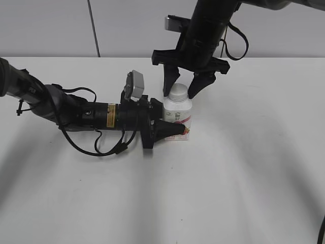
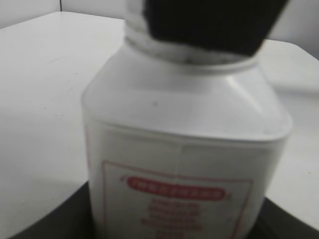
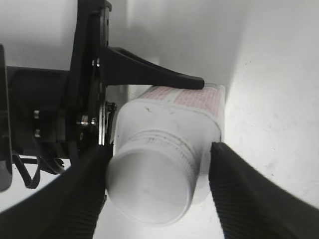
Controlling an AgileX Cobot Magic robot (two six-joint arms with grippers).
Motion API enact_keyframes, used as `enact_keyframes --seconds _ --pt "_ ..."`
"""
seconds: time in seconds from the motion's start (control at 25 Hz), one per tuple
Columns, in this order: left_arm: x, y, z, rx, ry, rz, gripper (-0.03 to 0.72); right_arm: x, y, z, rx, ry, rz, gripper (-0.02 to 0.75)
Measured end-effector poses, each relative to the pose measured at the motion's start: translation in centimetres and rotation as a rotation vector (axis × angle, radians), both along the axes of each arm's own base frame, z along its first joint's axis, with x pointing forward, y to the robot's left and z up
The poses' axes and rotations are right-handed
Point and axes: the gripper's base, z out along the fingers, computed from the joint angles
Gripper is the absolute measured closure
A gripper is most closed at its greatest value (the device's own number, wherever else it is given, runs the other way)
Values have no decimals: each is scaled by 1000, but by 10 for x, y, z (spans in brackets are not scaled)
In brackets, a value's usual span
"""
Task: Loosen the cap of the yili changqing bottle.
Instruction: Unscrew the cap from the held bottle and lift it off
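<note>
The yili changqing bottle point(image 1: 178, 116) stands upright on the white table, with its red-printed label facing the left wrist view point(image 2: 184, 149). My left gripper point(image 1: 171, 130) lies level on the table and is shut on the bottle's lower body. One finger runs along the bottle's side in the right wrist view point(image 3: 154, 74). The white ribbed cap point(image 1: 179, 93) is on the neck point(image 3: 149, 186). My right gripper point(image 3: 158, 185) comes down from above, open, with a finger on each side of the cap. Its left finger is at the cap's edge and a gap shows at the right finger.
The white table point(image 1: 244, 168) extends all round the bottle. A pale wall stands behind the table. The left arm point(image 1: 76, 112) with its cables lies low across the table's left side. The right arm point(image 1: 203, 35) reaches in from the top.
</note>
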Motion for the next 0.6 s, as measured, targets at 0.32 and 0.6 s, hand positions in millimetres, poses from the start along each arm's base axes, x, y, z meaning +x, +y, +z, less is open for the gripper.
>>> enact_keyframes --seconds 0.32,0.6 --pt "0 0 0 1 0 1 291 0 -1 0 -9 0 4 332" --pt "0 0 0 1 0 1 291 0 -1 1 -9 -3 9 332"
